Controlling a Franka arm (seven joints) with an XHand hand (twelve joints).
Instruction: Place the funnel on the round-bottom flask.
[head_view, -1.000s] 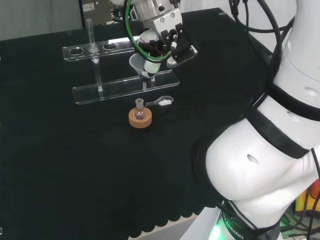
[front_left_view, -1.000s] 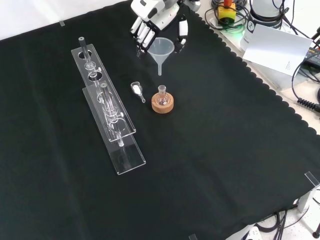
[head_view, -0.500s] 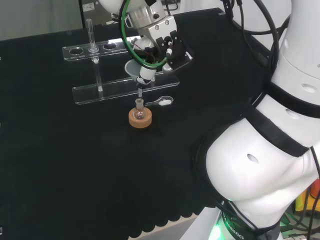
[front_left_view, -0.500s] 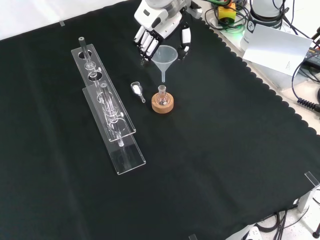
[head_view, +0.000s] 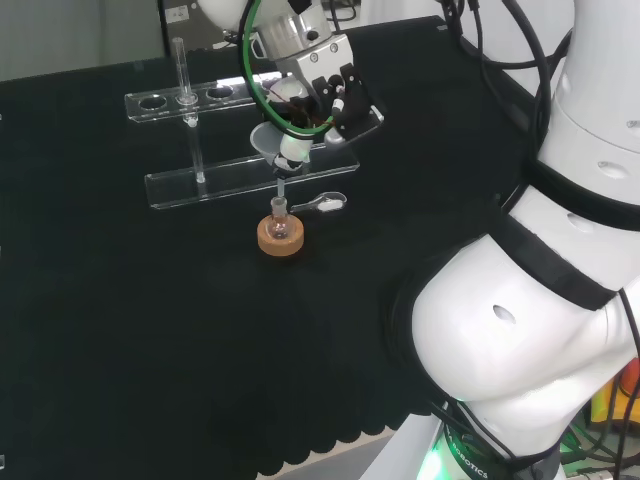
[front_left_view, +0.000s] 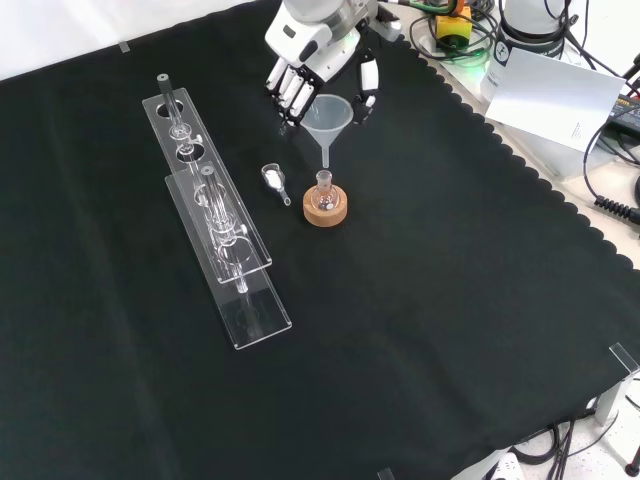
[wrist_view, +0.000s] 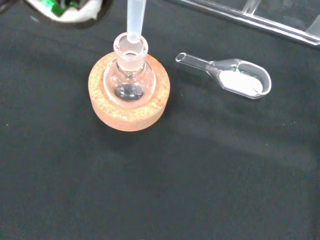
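Front view shows the robot hand (front_left_view: 318, 52) coming in from the top, its fingers curled around one clear funnel (front_left_view: 327, 115) and pinching it at the cone. The funnel hangs upright, straight above the one round-bottom flask (front_left_view: 324, 192), with its stem pointing down at the flask's neck. In the wrist view the stem's tip sits at the mouth of the flask (wrist_view: 129, 75); whether it touches the glass rim I cannot tell. The flask stands upright in one cork ring (front_left_view: 326, 210) on the black-clothed table (front_left_view: 450, 300).

Just beside the flask, to its left in the front view, lies one small glass scoop (front_left_view: 274, 181) with white powder in its bowl, apart from the cork ring. Farther left of the flask stands one clear rack with two levels, an upper plate (front_left_view: 205, 175) with round holes above a base plate. Clear tubes stand in the rack; their number is hard to tell. In the head view the robot hand (head_view: 318, 85) hovers between the flask (head_view: 280, 222) and the rack behind it.
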